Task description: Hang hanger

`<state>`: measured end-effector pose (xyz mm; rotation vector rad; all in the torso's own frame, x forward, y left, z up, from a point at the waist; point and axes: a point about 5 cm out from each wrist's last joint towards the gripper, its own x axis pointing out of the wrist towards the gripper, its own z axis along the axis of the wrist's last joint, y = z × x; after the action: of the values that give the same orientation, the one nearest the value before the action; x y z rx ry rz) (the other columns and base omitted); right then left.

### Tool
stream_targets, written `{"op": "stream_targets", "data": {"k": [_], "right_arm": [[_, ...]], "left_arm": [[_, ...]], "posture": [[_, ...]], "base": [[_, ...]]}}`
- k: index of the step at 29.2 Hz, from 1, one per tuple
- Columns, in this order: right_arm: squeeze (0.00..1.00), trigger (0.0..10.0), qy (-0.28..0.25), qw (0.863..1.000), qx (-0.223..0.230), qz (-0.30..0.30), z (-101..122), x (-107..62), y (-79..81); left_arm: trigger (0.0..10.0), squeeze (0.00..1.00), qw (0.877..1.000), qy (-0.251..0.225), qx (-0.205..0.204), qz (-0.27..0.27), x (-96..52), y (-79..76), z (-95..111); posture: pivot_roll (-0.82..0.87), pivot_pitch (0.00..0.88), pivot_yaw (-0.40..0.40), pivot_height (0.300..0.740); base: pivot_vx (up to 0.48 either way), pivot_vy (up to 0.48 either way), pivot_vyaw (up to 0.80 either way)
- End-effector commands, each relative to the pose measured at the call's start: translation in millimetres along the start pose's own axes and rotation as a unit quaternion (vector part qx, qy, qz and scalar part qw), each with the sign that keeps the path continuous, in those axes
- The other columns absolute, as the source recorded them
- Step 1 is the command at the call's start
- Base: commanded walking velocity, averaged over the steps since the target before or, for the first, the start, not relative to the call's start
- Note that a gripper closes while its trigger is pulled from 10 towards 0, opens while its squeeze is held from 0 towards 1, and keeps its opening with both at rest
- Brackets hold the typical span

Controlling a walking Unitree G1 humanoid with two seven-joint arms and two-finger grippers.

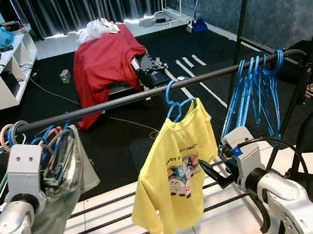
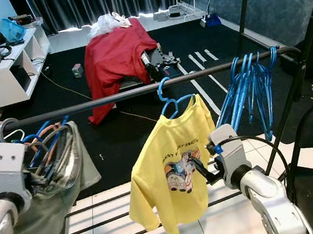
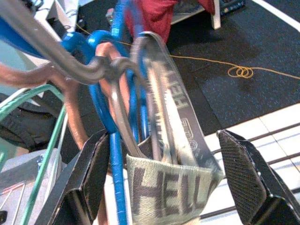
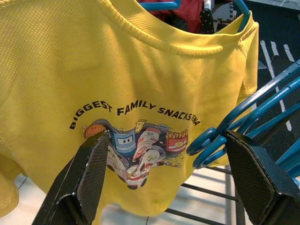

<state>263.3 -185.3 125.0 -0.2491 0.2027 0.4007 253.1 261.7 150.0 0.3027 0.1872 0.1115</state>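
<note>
Fingers of the right gripper (image 4: 164,183) stand wide apart with nothing between them, facing the printed front of the yellow T-shirt (image 1: 177,166). That shirt hangs on a blue hanger (image 1: 173,100) whose hook is already over the dark rail (image 1: 114,101), so by my judgement the hanging is done and the open gripper has let go of it. Just beside the shirt, towards the robot's right, a bunch of empty blue hangers (image 1: 257,89) hangs on the same rail, spare and ready for more clothes; a few of their lower loops reach between the right gripper's fingers in the right wrist view without being gripped.

The left gripper (image 3: 164,183) is up at the other end of the rail, its fingers also spread wide, around a cluster of mixed hangers (image 1: 44,140) in blue, pink, grey and green. A grey-green garment (image 1: 67,180) with "HELLO" on its band hangs from one of these. Whether the fingers touch the band or only frame it is hard to tell, as the view is blurred.

Behind the rail, a red cloth (image 1: 106,63) is draped over a piece of furniture. A white shelf unit (image 1: 0,71) holds bags on top and in its open compartments.
</note>
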Motion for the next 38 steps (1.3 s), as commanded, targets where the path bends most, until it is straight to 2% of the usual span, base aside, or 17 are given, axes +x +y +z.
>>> {"op": "stream_targets", "data": {"k": [1,10,23,25,26,35,37,38], "right_arm": [[0.00,10.0,-0.004,1.000,0.003,0.002,3,-0.7,2.0],[0.00,10.0,-0.004,1.000,0.003,0.000,3,-1.6,1.8],[0.00,10.0,-0.002,1.000,0.003,-0.001,3,0.0,1.4],[0.00,10.0,-0.002,1.000,0.003,-0.001,3,0.2,1.4],[0.00,10.0,-0.002,1.000,0.002,-0.001,3,0.4,1.4],[0.00,10.0,-0.002,1.000,-0.001,0.001,2,1.2,1.5],[0.00,10.0,-0.002,1.000,-0.002,0.001,2,1.1,1.6],[0.00,10.0,-0.001,1.000,-0.002,0.002,2,1.3,1.5]], "left_arm": [[10.0,0.00,1.000,0.018,0.015,-0.004,1.2,1.4,-4],[10.0,0.00,0.997,0.063,0.030,0.025,0.0,5.0,-19],[10.0,0.00,0.995,0.078,0.049,0.038,-1.2,6.0,-24],[9.8,0.00,0.995,0.082,0.052,0.037,-1.4,5.6,-25],[0.0,0.00,0.994,0.085,0.052,0.037,-1.5,5.3,-26],[0.0,0.00,0.994,0.092,0.049,0.034,0.0,1.3,-27],[0.0,0.00,0.995,0.085,0.042,0.027,0.9,-0.3,-25],[0.0,0.00,0.997,0.071,0.025,0.017,1.4,-2.3,-20]], "posture": [[-0.14,0.019,0.047,0.740],[-0.14,0.021,0.046,0.740],[-0.13,0.016,0.043,0.740],[-0.13,0.014,0.043,0.740],[-0.13,0.010,0.043,0.740],[-0.13,0.000,0.042,0.740],[-0.13,0.000,0.042,0.740],[-0.13,0.000,0.040,0.740]], "base": [[0.000,0.000,0.00],[0.000,0.000,0.00],[0.000,0.000,0.00],[0.000,0.000,0.00],[0.000,0.000,0.00],[0.000,0.000,0.00],[0.000,0.000,0.00],[0.000,0.000,0.00]]}}
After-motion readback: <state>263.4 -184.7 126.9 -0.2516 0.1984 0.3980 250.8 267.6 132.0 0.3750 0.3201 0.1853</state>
